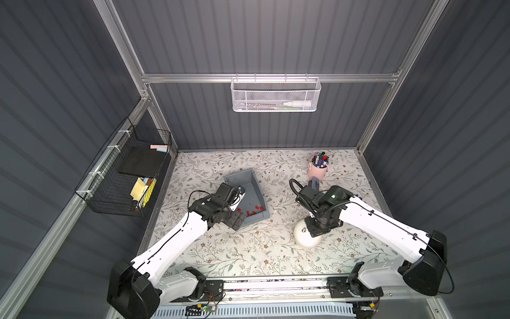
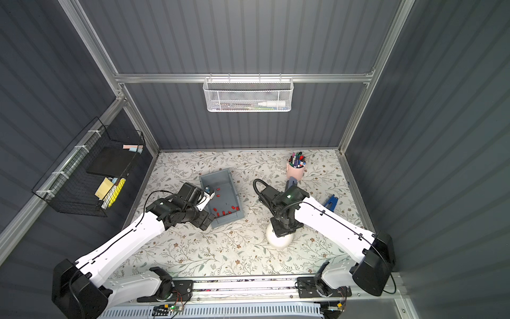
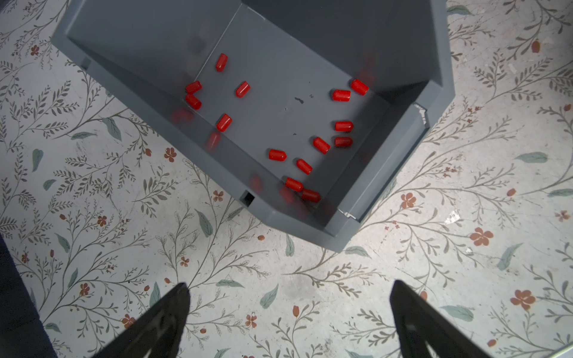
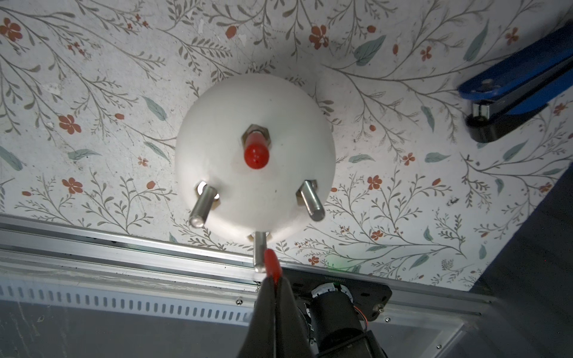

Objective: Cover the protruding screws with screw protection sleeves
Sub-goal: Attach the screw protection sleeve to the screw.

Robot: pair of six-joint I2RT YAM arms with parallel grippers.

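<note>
Fingers (image 4: 273, 313) of the right gripper (image 4: 273, 279) are pressed together on one red sleeve (image 4: 272, 260), and its tip is just beside the end of a bare stud (image 4: 259, 248) on the white dome (image 4: 279, 192) (not yet slid on, I judge). One screw (image 4: 255, 152) already wears a cap; three are bare. The left gripper (image 3: 290, 285) is spread wide and empty, near the grey bin (image 3: 297, 229) of spare sleeves (image 3: 277, 155). In both top views the dome lies at 4 o'clock from the bin.
</note>
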